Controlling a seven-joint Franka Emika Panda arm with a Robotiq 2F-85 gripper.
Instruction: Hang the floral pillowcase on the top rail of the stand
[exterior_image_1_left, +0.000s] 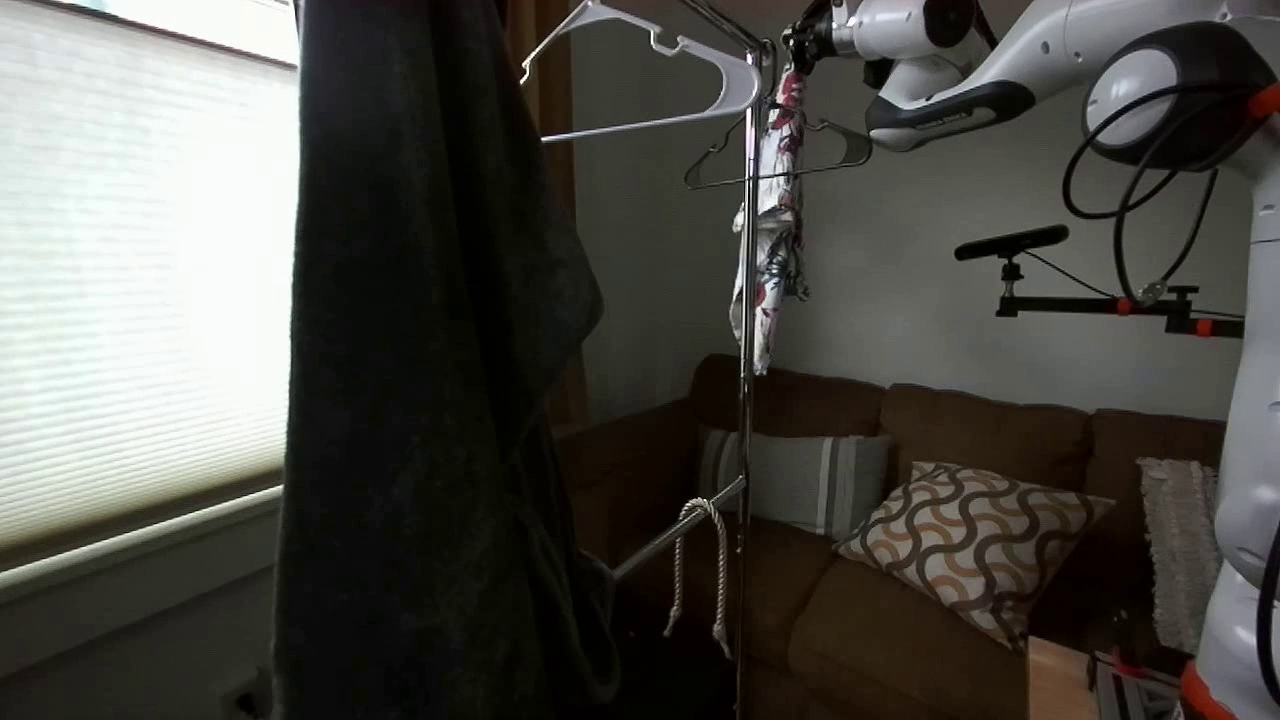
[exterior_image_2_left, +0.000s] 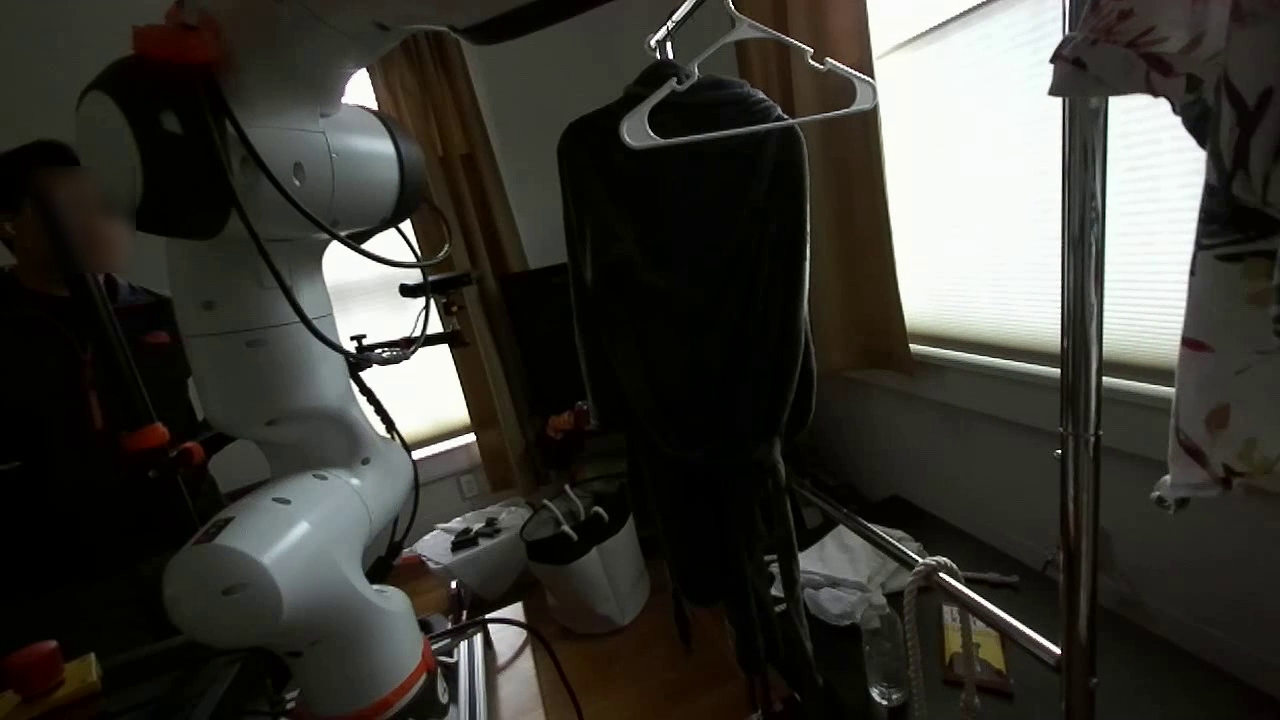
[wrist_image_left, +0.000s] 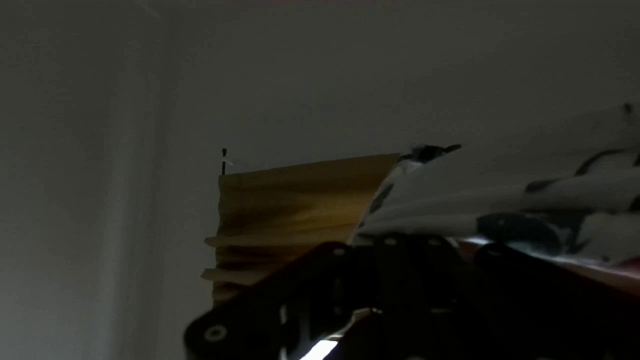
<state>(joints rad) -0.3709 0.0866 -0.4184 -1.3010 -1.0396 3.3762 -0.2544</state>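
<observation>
Floral pillowcase (exterior_image_1_left: 779, 222) clamped in our gripper (exterior_image_1_left: 797, 50), we're risking a lopsided drape sliding off the top rail (exterior_image_1_left: 725, 22).

— Where is there free room?
— Between the robe (exterior_image_1_left: 430, 350) and the pole (exterior_image_1_left: 747, 420), below the white hanger (exterior_image_1_left: 740, 84).
— And at the corner of the rail (exterior_image_1_left: 728, 22)?
— There, the dark hanger (exterior_image_1_left: 854, 150) and the pillowcase (exterior_image_1_left: 777, 245) are in the way.

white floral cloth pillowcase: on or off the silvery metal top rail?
Off: the white floral cloth pillowcase hangs from the shut black claw; none lies over the visible stretch of silvery metal top rail.
</observation>
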